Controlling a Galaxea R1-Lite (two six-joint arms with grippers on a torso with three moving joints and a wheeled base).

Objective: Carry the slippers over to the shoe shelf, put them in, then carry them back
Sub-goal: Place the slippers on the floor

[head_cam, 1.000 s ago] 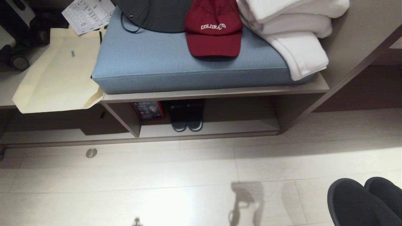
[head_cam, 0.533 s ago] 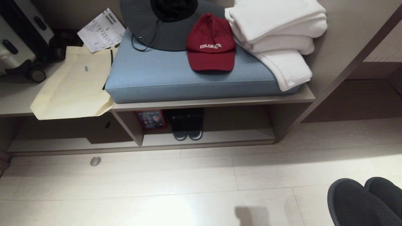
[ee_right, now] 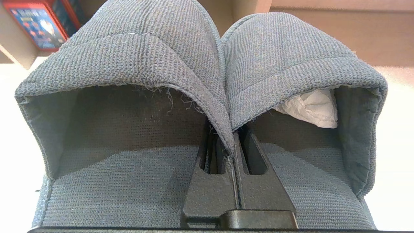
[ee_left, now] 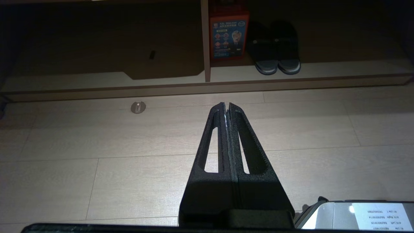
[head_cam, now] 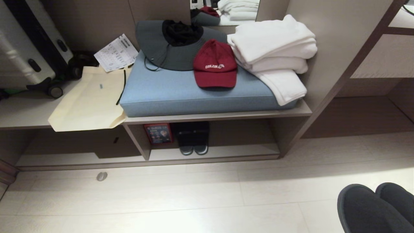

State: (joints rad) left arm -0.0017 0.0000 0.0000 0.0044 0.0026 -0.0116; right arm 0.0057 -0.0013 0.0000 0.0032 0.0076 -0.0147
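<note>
The slippers (head_cam: 376,208) poke into the head view at about 4 o'clock, and only their rounded toes show; the rest is cut off by the edge, and so is the arm carrying them. From the wrist we get the real story: the right gripper (ee_right: 230,145) has its fingers pressed together on the two inner edges of the slippers (ee_right: 207,97), pinching the pair side by side. The fingertips themselves are buried under the grey-blue fabric. A wad of white paper (ee_right: 310,108) sits stuffed in one toe.

Over on the other side, the left gripper (ee_left: 226,108) hangs above the pale floor (ee_left: 97,168), fingers closed flat against each other, nothing between them.

Straight ahead at 12 o'clock is the shoe shelf (head_cam: 213,152), and its depths are dark. A darker pair of sandals (head_cam: 193,142) is tucked inside near the divider, only the pale-rimmed toes easy to read, with a red box (head_cam: 157,133) just beside them at their 9 o'clock.

Compared with a second ago, the whole view has tipped upward: the blue cushion (head_cam: 181,94), red cap (head_cam: 215,64) and white towels (head_cam: 275,51) sit lower in frame, the grey hat (head_cam: 174,48) now shows whole, and more of the suitcase (head_cam: 29,55) shows at 10 o'clock. The gripper's shadow on the floor is gone. The slippers hold the same corner.
</note>
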